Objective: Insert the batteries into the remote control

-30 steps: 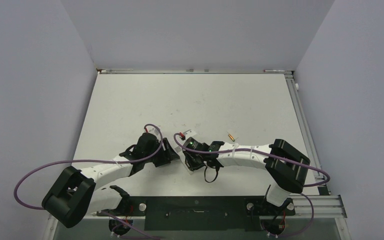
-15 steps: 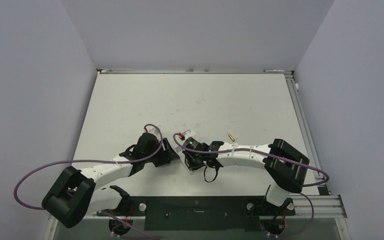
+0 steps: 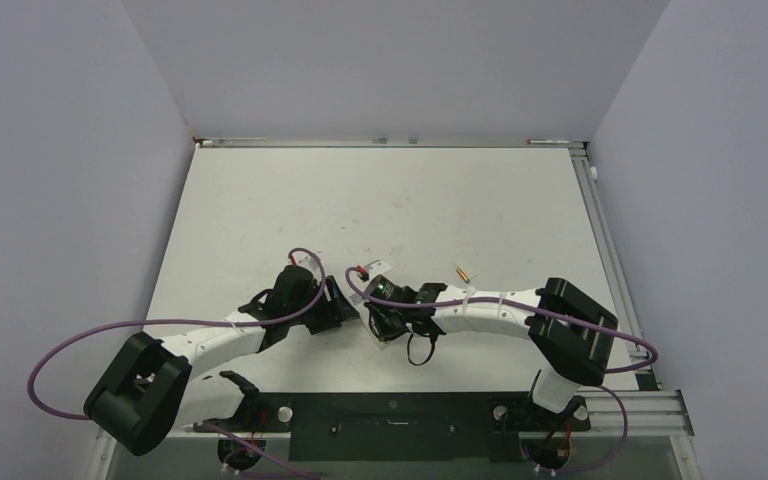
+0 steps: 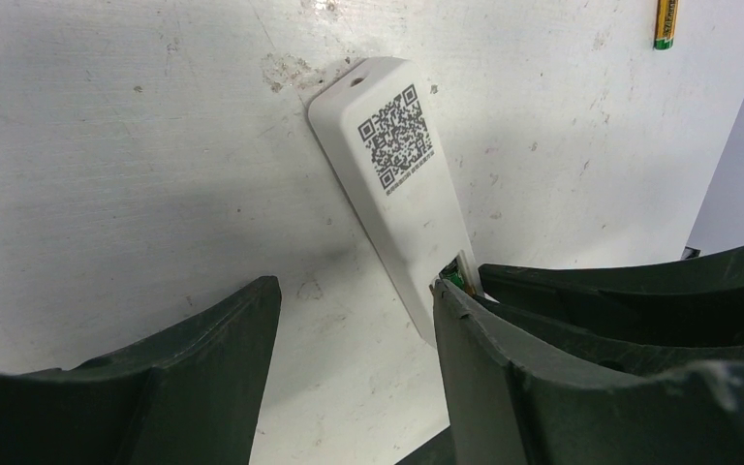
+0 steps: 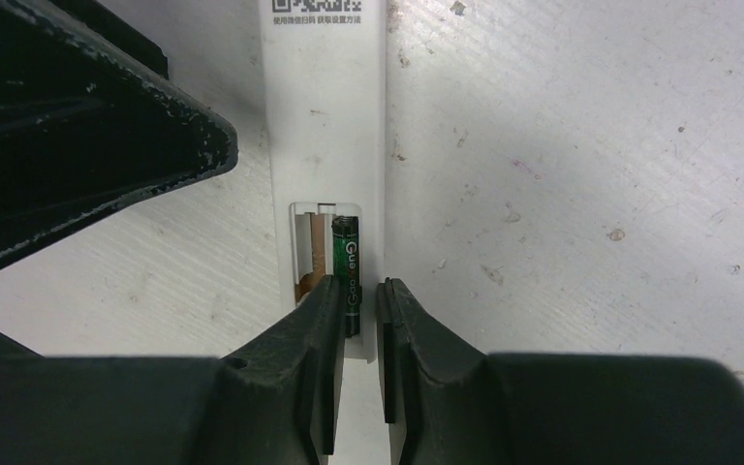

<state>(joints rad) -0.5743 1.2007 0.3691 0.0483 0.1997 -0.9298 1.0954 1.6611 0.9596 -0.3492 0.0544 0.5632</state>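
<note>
The white remote control (image 5: 325, 116) lies back up, QR label showing, and its battery bay is open. The blackish battery (image 5: 347, 254) lies in the bay's right slot; the left slot is bare. My right gripper (image 5: 358, 291) sits over the battery's near end, jaws a narrow gap apart and not pinching it. My left gripper (image 4: 354, 329) is open and empty, its right finger (image 4: 504, 378) against the remote (image 4: 397, 184) at the bay end. The copper-gold battery (image 4: 667, 21) lies loose on the table (image 3: 460, 271). In the top view the wrists hide part of the remote.
The white table (image 3: 380, 200) is walled at the back and both sides, with a metal rail (image 3: 600, 230) along its right edge. Both arms meet near the table's front middle, and purple cables (image 3: 90, 335) loop beside them.
</note>
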